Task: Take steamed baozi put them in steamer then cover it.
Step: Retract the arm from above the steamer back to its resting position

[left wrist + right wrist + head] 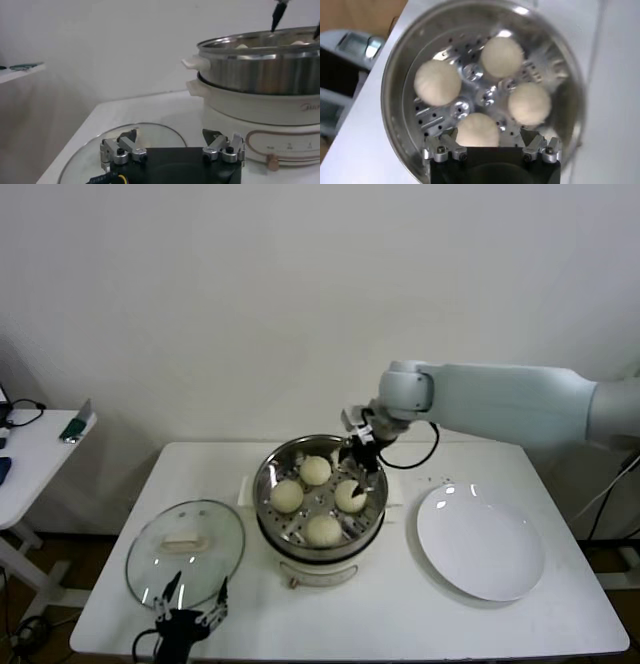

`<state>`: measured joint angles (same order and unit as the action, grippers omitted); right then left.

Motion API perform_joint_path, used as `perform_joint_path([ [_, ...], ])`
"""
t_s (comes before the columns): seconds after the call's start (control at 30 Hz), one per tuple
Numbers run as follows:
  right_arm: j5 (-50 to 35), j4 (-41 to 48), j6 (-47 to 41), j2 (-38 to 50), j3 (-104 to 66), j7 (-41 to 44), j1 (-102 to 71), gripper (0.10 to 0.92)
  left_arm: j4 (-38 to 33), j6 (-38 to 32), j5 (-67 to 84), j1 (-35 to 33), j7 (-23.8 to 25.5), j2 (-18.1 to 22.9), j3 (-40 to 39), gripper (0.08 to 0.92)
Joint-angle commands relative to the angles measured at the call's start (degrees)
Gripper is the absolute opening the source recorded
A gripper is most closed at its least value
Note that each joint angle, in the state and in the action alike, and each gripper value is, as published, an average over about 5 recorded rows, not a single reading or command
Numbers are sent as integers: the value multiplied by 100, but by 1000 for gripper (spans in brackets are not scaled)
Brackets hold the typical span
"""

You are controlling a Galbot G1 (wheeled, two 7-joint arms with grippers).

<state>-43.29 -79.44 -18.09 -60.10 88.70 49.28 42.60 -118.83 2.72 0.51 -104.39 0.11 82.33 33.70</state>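
Note:
The steel steamer [263, 484] sits on its cream pot base [318, 568] at the table's middle, and several cream-white baozi [287, 496] lie on its perforated floor. My right gripper [361, 468] hangs open over the steamer's right side, just above one baozi [350, 497]. In the right wrist view that baozi [478, 129] lies between the spread fingers [447, 141], which stand apart from it. The glass cover [185, 549] lies flat at the front left. My left gripper [190, 604] waits open and empty at the cover's near edge [90, 155].
An empty white plate [480, 542] lies to the right of the steamer. A small side table [30, 446] with a few items stands off to the left. A wall runs close behind the table.

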Motion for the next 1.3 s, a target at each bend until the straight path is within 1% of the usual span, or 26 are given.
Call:
perform_joint_path([
  [0.03, -1886, -336, -405, 1162, -1257, -1853, -254, 823, -43, 169, 8, 97, 106, -26, 7, 823],
  [0.13, -1948, -581, -430, 1785, -2338, -2931, -1106, 823, -14, 265, 10, 215, 74, -43, 15, 823],
  [0.23, -1720, -775, -389, 2372, -3491, -3713, -2106, 823, 42, 322, -150, 377, 36, -70, 58, 823],
  [0.37, -1412, -930, -232, 2926, -5121, -4609, -3648, 823, 73, 440, -260, 587, -32, -154, 127, 823],
  [0.47, -1023, -1066, -4, 3301, -6263, -4850, -5008, 823, 111, 498, -274, 751, -138, -194, 178, 823],
  [0.53, -714, -1163, 202, 3499, -7036, -4844, -5991, 823, 133, 495, -321, 819, -171, -236, 204, 823],
  [0.63, -104, -1301, 579, 3615, -8761, -4705, -7911, 823, 158, 447, -490, 868, -217, -333, 232, 823],
  [0.77, 457, -1456, 1095, 3247, -10831, -4542, -10265, 823, 274, 129, -1170, 926, -453, -424, 278, 823],
  [0.9, 829, -1634, 1740, 2552, -12034, -4424, -11740, 823, 380, -159, -1963, 916, -747, -521, 281, 823],
  [1.07, 1432, -1709, 2867, 1422, -12498, -4188, -12895, 823, 540, -295, -2817, 857, -1170, -660, 303, 823],
  [1.17, 1648, -1732, 3268, 842, -12589, -4141, -13338, 823, 609, -369, -3537, 808, -1409, -767, 367, 823],
  [1.3, 1913, -1752, 3627, 310, -12627, -4028, -13753, 823, 708, -450, -4474, 702, -1676, -922, 432, 823],
])
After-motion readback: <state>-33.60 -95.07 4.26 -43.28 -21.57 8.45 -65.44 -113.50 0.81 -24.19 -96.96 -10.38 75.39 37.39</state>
